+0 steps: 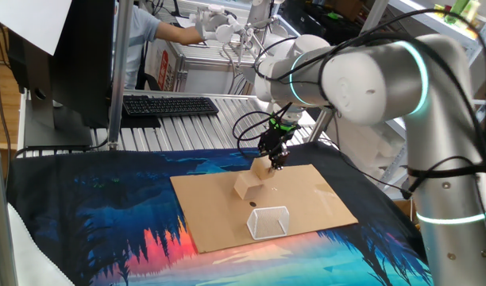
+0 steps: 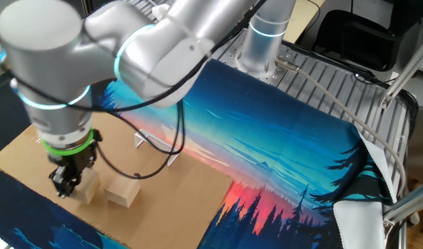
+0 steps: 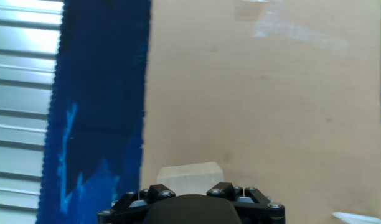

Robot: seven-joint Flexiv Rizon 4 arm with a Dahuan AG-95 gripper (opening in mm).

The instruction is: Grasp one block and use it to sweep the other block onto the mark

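Wooden and light, the gripped block (image 1: 264,168) sits clenched in the jaws of the gripper (image 1: 274,162), just beside the other block (image 1: 246,187) on the cardboard sheet (image 1: 322,199); rigid flat faces should push cleanly toward the mark (image 1: 253,204).

A ribbed metal table (image 1: 195,127) carries a black keyboard (image 1: 170,105) and a monitor (image 1: 76,56) at its far edge. A printed cloth (image 2: 280,138) (blue sky, red trees) covers the near part.
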